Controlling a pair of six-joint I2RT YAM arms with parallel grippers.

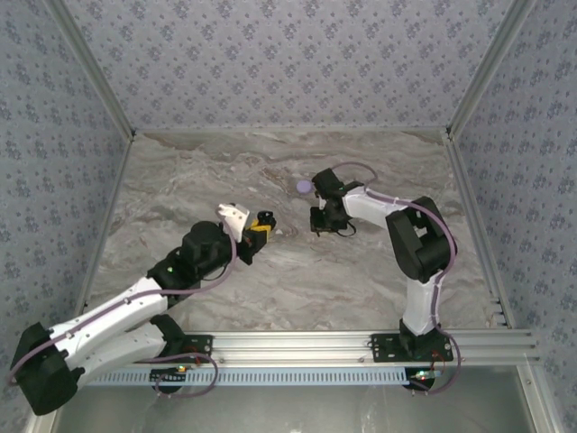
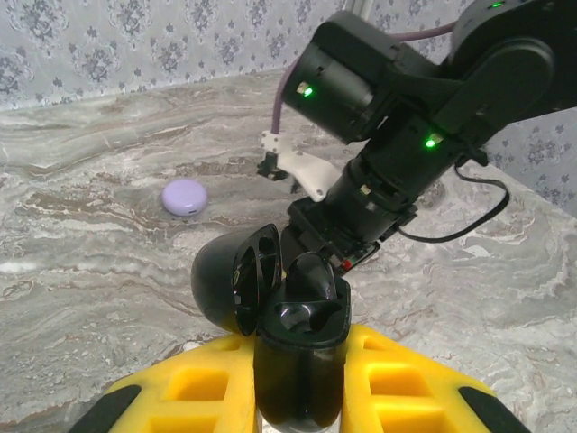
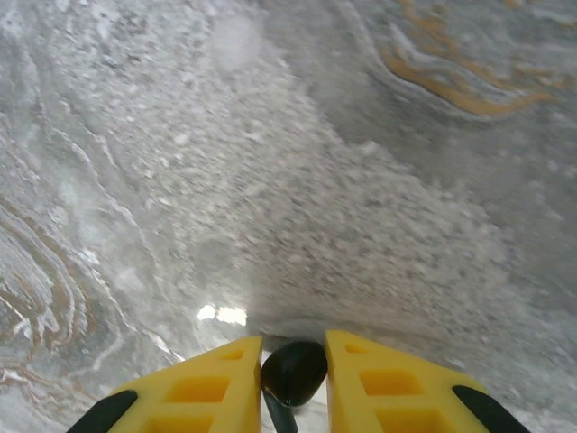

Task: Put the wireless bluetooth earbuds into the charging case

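My left gripper (image 2: 297, 347) is shut on the black charging case (image 2: 302, 370), held upright above the table. Its lid (image 2: 225, 280) hangs open to the left. One black earbud (image 2: 314, 278) stands in the far pocket and the near pocket shows its glossy hollow. From above, the case (image 1: 266, 220) sits at the tip of the left gripper (image 1: 256, 231). My right gripper (image 3: 293, 356) is shut on the other earbud (image 3: 293, 372), a small black bean pinched between the yellow fingers (image 3: 216, 383) close over the marble. That right gripper (image 1: 325, 222) points down just right of the case.
A lilac round disc (image 1: 304, 187) lies on the marble table (image 1: 270, 280) behind the right arm (image 2: 388, 117), and it shows again left of the case as the lilac disc (image 2: 185, 196). Patterned walls close in the table on three sides.
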